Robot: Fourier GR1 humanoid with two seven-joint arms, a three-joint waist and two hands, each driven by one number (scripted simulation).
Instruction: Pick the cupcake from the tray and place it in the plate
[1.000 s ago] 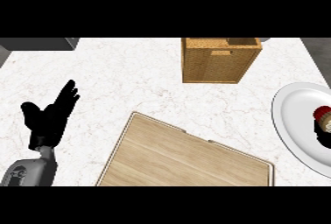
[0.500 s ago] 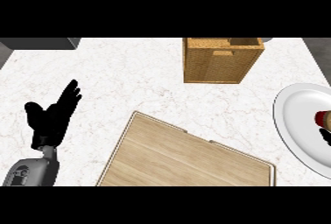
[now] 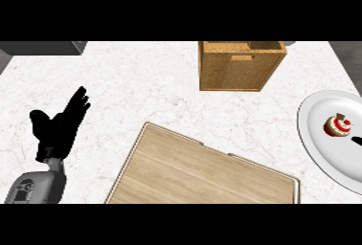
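Cupcake [image 3: 337, 126] upright on plate [image 3: 318, 154] (view's right); left hand [image 3: 59, 128] resting.

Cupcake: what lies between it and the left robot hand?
Head view: the top corner of the flat light-wood tray, then bare white marble counter up to the round white plate holding the red-topped cupcake.

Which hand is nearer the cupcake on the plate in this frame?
Right. A sliver of the right hand shows at the view's right edge, just below-right of the cupcake, over the plate. The left hand rests open at the view's left, beyond the tray.
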